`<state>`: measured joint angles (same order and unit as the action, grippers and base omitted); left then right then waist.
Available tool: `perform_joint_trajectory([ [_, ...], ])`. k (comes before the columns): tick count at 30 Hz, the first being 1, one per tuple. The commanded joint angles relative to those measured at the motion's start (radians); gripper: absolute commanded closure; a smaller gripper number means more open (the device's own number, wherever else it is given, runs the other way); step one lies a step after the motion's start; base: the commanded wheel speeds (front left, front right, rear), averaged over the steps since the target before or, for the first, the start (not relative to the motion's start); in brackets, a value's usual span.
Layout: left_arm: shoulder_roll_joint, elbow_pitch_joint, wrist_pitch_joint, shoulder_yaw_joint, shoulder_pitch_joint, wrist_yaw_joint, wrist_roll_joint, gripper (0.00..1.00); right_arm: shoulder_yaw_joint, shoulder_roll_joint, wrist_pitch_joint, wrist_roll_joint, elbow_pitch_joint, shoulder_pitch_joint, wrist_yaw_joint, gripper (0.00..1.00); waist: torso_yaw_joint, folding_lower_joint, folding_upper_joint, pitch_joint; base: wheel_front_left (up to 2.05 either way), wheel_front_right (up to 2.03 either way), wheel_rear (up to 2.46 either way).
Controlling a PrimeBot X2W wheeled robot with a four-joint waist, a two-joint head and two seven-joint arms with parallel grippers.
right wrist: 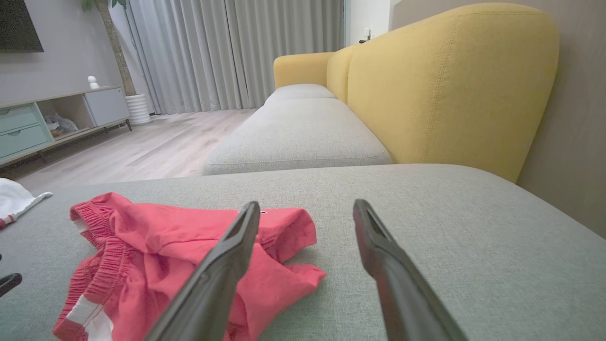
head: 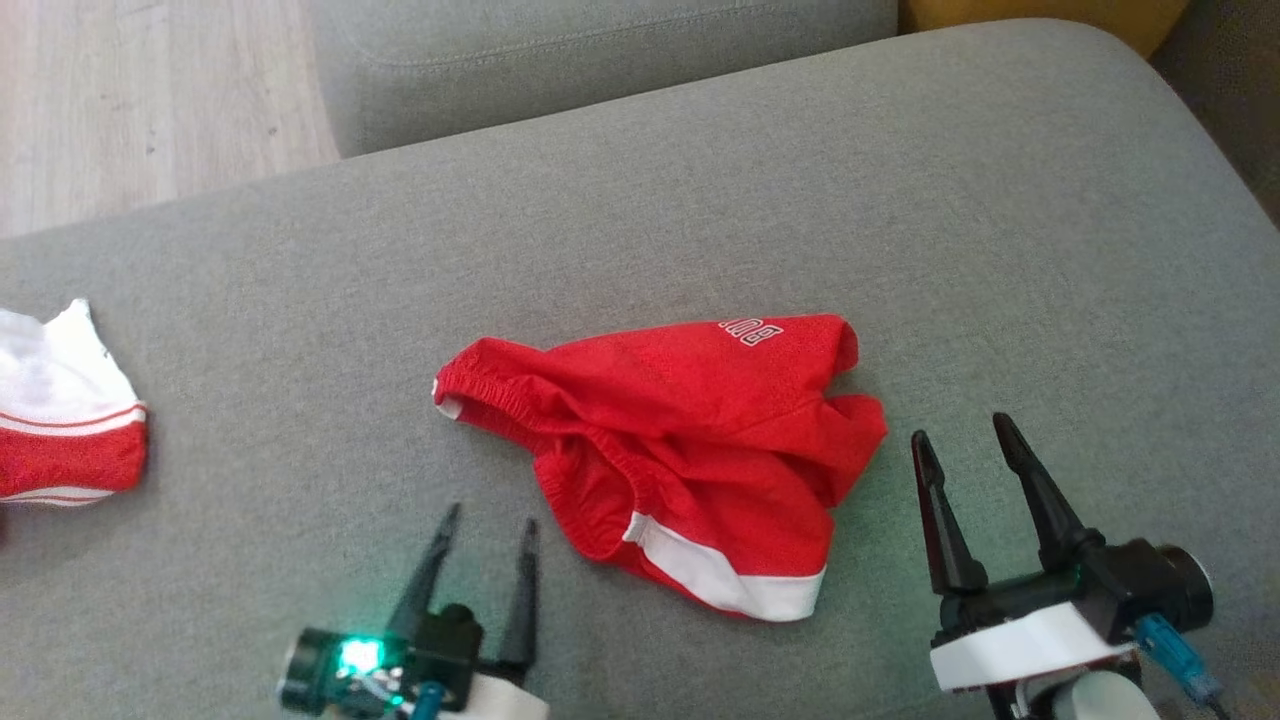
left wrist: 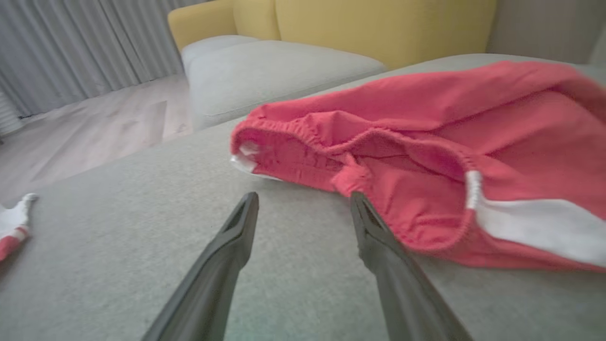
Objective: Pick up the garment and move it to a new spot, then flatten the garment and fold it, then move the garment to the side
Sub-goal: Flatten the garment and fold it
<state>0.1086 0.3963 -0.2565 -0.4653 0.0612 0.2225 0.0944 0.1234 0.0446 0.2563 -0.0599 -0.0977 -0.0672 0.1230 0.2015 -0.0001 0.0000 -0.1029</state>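
Note:
The garment is a pair of red shorts with white trim, lying crumpled in the middle of the grey cushion. Its elastic waistband points left and gapes open, as the left wrist view shows. My left gripper hovers open just left of and below the shorts, nothing between its fingers; one fingertip is close to the waistband. My right gripper is open to the right of the shorts, clear of the cloth. The right wrist view has the shorts at lower left, beyond my left finger.
A second red and white garment lies at the cushion's far left edge. Wooden floor lies beyond the cushion at upper left. Another grey seat and a yellow backrest stand behind. Bare cushion spreads right of the shorts.

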Motion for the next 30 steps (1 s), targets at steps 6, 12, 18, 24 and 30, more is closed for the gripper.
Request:
perform_joint_trajectory([
  [6, 0.008, -0.103, 0.062, -0.043, 0.054, -0.109, 0.023, 0.0, 0.019, 0.006, 0.006, 0.009, 0.031, 0.016, 0.008, 0.0, -0.003, 0.0001, 0.0, 0.002, 0.0, 0.0, 0.0],
  [12, 0.017, -0.134, 0.151, -0.091, 0.068, -0.18, 0.041, 0.0, 0.026, 0.006, 0.006, 0.01, 0.023, 0.019, 0.008, 0.0, 0.013, 0.0001, 0.0, -0.005, 0.0, 0.0, 0.0],
  [18, 0.017, -0.139, 0.191, -0.116, 0.08, -0.221, 0.062, 0.0, 0.03, 0.006, 0.006, 0.002, 0.019, 0.027, 0.008, 0.0, 0.032, 0.0001, 0.0, -0.018, 0.0, 0.0, 0.0],
  [24, 0.014, -0.103, 0.204, -0.116, 0.109, -0.225, 0.073, 0.0, 0.047, 0.006, 0.006, -0.007, 0.013, 0.044, 0.008, 0.0, 0.059, 0.0001, 0.0, -0.03, 0.0, 0.0, 0.0],
  [30, 0.019, -0.057, 0.232, -0.112, 0.133, -0.226, 0.085, 0.92, 0.05, 0.006, 0.006, -0.007, 0.015, 0.055, 0.008, 0.0, 0.091, 0.0001, 0.0, -0.048, 0.0, 0.0, 0.0],
])
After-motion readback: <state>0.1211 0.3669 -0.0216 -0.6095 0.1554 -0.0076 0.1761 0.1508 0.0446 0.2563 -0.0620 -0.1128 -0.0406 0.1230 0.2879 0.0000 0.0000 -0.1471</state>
